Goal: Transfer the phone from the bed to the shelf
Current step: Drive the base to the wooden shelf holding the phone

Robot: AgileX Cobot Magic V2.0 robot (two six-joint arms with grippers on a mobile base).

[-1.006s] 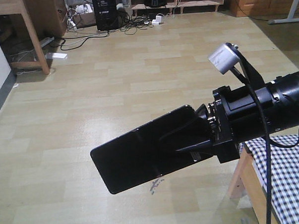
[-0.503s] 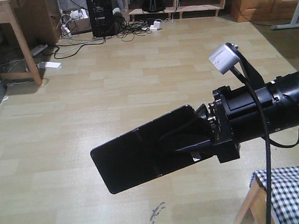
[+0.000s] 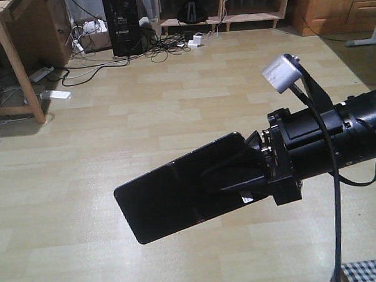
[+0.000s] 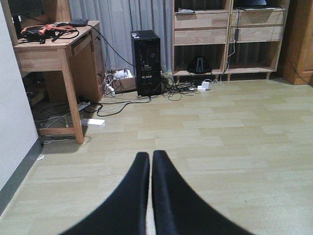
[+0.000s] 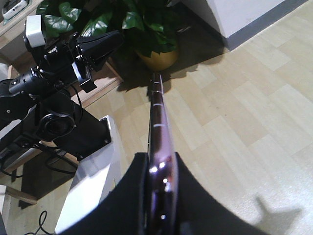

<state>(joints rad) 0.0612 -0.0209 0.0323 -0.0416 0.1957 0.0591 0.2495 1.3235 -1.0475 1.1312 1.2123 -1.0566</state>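
Observation:
The phone (image 3: 169, 201), a thin black slab, sticks out slanting down over the floor to the left, with my right gripper (image 3: 230, 176) shut on its near end. In the right wrist view the phone (image 5: 156, 110) shows edge-on with a pinkish rim, clamped in the right gripper (image 5: 159, 161). My left gripper (image 4: 150, 155) is shut with nothing in it. Only a gingham corner of the bed (image 3: 368, 272) shows at the bottom right. The pale wood shelf (image 4: 222, 36) stands against the far wall, and its lowest board (image 3: 223, 16) appears in the front view.
A wooden desk (image 4: 54, 46) stands at the left by a white wall. A black computer tower (image 4: 146, 61) and loose cables (image 3: 165, 39) lie near the shelf. A brown cabinet (image 3: 332, 6) is at the far right. A potted plant (image 5: 146, 29) sits behind the left arm (image 5: 58, 54).
The bed has slid down to the bottom right corner of the front view, and the desk has shifted left. The phone stays in the right gripper, unchanged.

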